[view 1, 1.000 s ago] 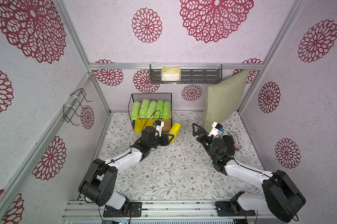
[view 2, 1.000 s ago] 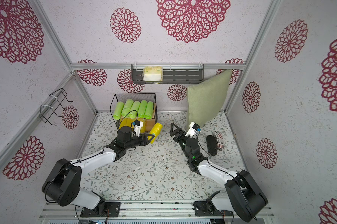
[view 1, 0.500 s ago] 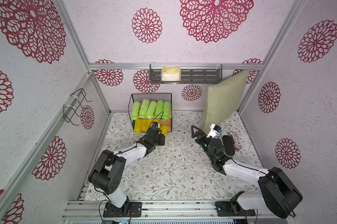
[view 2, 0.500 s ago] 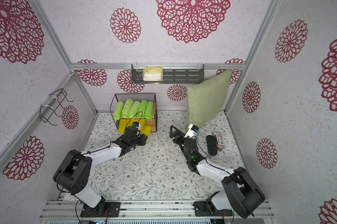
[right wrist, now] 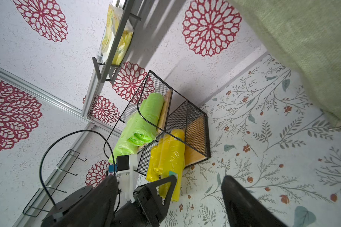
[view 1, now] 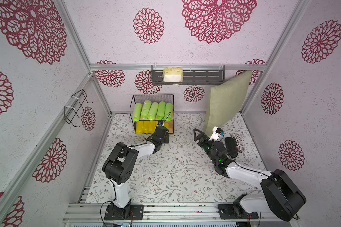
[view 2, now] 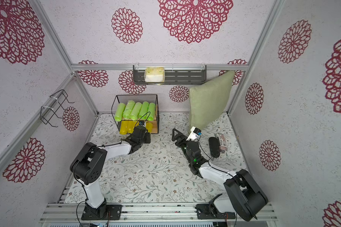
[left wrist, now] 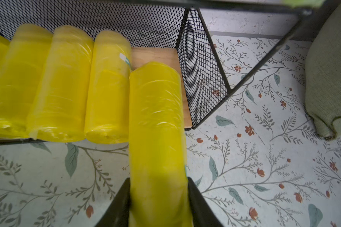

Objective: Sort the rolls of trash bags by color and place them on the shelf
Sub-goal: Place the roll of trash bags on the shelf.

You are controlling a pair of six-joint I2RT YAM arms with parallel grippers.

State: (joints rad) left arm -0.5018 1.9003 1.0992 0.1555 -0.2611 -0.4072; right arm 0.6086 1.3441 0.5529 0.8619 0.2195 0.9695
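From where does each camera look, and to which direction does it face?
Top views: high at the front, looking down on the table, shelf, left arm and right arm.
Left wrist: behind the left gripper, facing into the shelf; its fingers clamp a yellow roll.
Right wrist: behind the open right gripper, facing the shelf's side; its blurred fingers frame the view.
Shared: both wrist views show that roll.

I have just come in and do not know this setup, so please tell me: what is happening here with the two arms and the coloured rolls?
The left gripper holds a yellow roll by one end. The roll's far end is over the lower board of the shelf, beside four yellow rolls lying there. Five green rolls lie on the upper board. The right gripper is open and empty, near the pillow.
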